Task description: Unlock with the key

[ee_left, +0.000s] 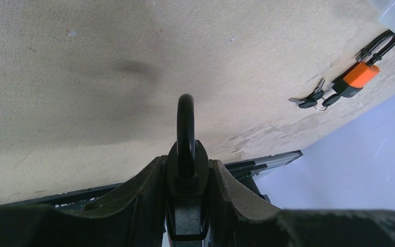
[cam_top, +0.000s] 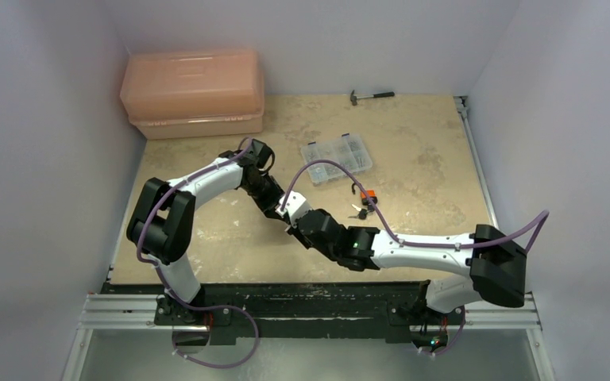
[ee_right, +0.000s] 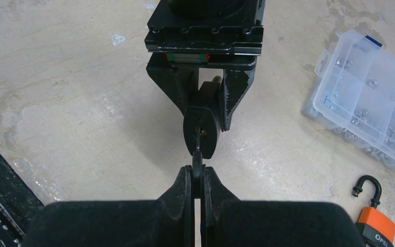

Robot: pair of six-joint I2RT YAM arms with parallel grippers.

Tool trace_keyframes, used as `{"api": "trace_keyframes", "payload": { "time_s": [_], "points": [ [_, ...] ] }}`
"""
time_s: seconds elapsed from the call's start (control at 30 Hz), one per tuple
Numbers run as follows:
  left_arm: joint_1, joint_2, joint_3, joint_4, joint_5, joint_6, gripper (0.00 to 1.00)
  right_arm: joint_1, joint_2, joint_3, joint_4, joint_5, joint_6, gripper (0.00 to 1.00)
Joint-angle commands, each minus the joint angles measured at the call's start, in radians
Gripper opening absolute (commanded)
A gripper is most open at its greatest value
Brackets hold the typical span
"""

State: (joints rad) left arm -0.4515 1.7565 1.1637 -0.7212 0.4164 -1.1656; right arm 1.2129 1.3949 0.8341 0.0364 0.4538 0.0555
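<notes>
Aligning squarely is advised before turning: the key (ee_right: pixel 197 165) is pinched in the right gripper (ee_right: pixel 197 177), blade pointed to twelve o'clock at the underside of the padlock (ee_right: pixel 201 135) clamped by the left gripper (ee_left: pixel 186 164).

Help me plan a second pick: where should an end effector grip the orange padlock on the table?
Grip the orange padlock by its body, from above, closing across its two side edges. It lies flat, so probably only those edges are offered; its shackle is thin, open and would likely swivel.
</notes>
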Motion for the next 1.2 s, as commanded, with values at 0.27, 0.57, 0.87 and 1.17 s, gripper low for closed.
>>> {"api": "trace_keyframes", "payload": {
  "time_s": [0.27,0.57,0.87,1.17],
  "points": [
    [0.009,-0.032,-0.007,0.028,0.061,0.014,0.00,0.005,0.014,0.042,0.009,0.023,-0.019,0.00],
    [0.010,-0.028,-0.001,0.031,0.073,0.015,0.00,0.005,0.046,0.064,0.010,0.021,-0.036,0.00],
    [0.011,-0.032,-0.001,0.023,0.074,0.018,0.00,0.004,0.058,0.076,0.013,0.067,-0.074,0.00],
    [0.011,-0.043,-0.006,0.021,0.060,0.002,0.00,0.004,0.067,0.091,0.000,0.091,-0.064,0.00]
  ]
}}
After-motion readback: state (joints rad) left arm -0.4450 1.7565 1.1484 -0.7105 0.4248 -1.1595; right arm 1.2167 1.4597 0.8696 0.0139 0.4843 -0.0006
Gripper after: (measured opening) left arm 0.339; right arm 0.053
